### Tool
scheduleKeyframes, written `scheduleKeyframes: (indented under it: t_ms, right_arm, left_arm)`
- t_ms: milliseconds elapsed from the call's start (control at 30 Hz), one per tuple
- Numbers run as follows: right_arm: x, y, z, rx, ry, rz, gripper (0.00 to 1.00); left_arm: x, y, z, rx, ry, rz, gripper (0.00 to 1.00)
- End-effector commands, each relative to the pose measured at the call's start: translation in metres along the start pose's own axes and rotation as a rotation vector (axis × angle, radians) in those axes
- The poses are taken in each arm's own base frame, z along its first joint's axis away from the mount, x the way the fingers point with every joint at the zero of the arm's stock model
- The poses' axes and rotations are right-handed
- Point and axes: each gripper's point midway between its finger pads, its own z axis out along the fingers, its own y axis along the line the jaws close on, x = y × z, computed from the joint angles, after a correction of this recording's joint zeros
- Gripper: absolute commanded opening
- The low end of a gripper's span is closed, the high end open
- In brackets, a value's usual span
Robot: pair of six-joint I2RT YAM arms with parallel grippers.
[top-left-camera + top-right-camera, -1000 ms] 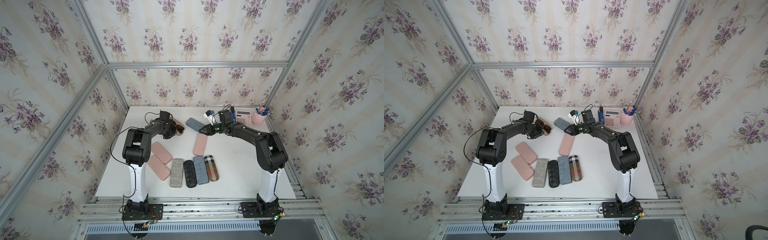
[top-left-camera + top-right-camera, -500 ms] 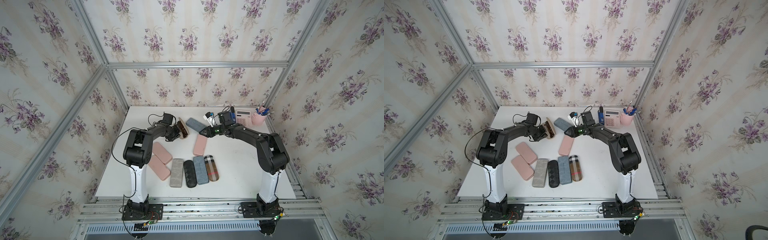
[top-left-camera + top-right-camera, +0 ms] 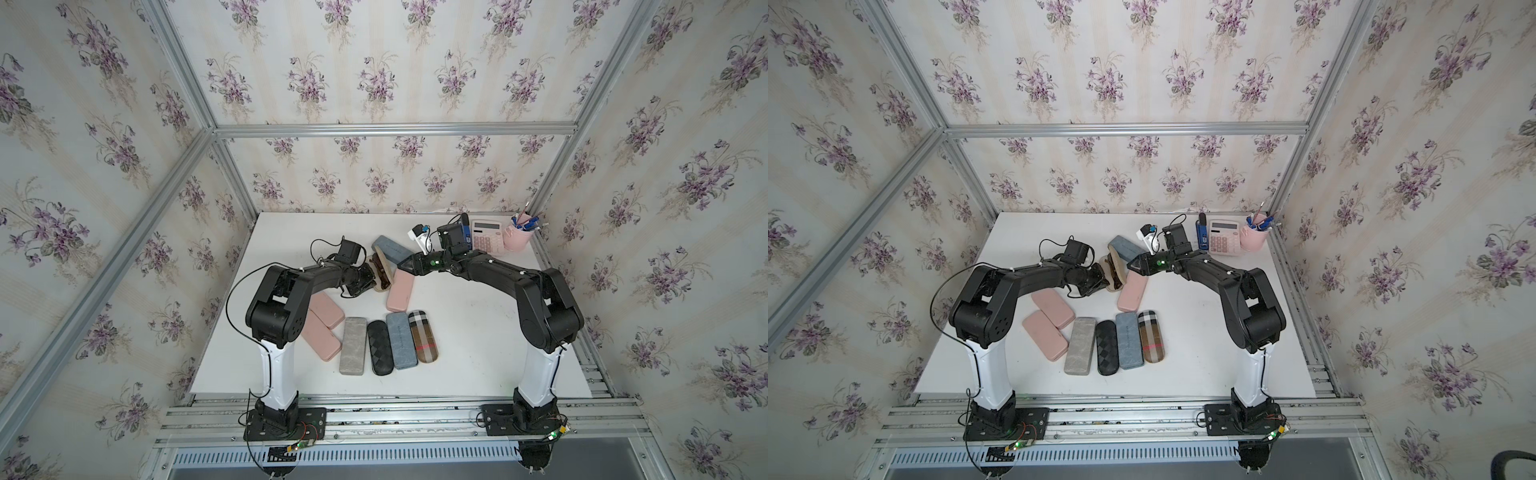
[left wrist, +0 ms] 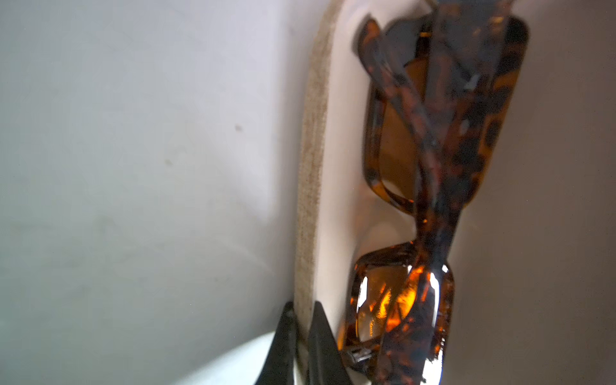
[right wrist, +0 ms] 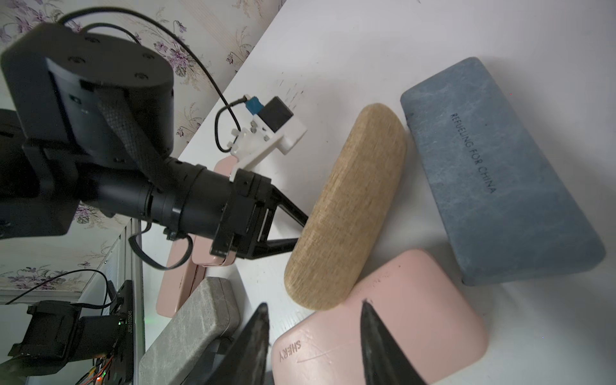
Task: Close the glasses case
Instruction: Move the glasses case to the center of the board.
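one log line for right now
left end effector: shut on tan case rim | right end effector: open, above pink case | sunglasses: inside | tan case: open

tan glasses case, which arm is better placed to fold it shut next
Left. The left hand is shut on the rim of the tan case, sunglasses inside, so it can likely swing that half over. The right hand hangs open above the pink case, holding nothing.
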Motion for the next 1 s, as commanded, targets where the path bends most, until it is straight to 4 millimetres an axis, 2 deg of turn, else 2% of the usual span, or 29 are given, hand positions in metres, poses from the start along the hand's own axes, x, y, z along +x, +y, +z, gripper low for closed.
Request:
scheduleKeyframes:
  t_ms: [0, 100, 300, 467, 600, 700, 967]
  right_arm:
    - [-0.008, 0.006, 0.000, -0.007, -0.010, 0.017, 0.45]
    - [-0.010, 0.005, 0.005, -0.013, 0.007, 0.058, 0.45]
    - [0.007, 0.007, 0.026, -0.010, 0.059, 0.104, 0.46]
    - [0.017, 0.007, 0.036, -0.005, 0.080, 0.126, 0.46]
    - [0.017, 0.004, 0.036, 0.028, 0.081, 0.126, 0.45]
    - [0.017, 0.004, 0.034, 0.033, 0.080, 0.122, 0.45]
    - [0.015, 0.007, 0.033, 0.038, 0.078, 0.112, 0.45]
  left_arm:
    - [0.018, 0.010, 0.004, -0.042, 0.047, -0.012, 0.10]
    - [0.023, 0.010, 0.001, -0.046, 0.037, -0.008, 0.12]
    - [0.031, 0.016, -0.004, -0.056, 0.030, -0.009, 0.25]
    - [0.035, 0.008, -0.003, -0.044, 0.030, 0.007, 0.29]
    - [0.036, 0.005, -0.004, -0.041, 0.028, 0.013, 0.44]
    - [0.036, 0.004, -0.014, -0.036, 0.002, 0.017, 0.54]
    - [0.035, 0.016, -0.042, -0.085, -0.067, 0.025, 0.68]
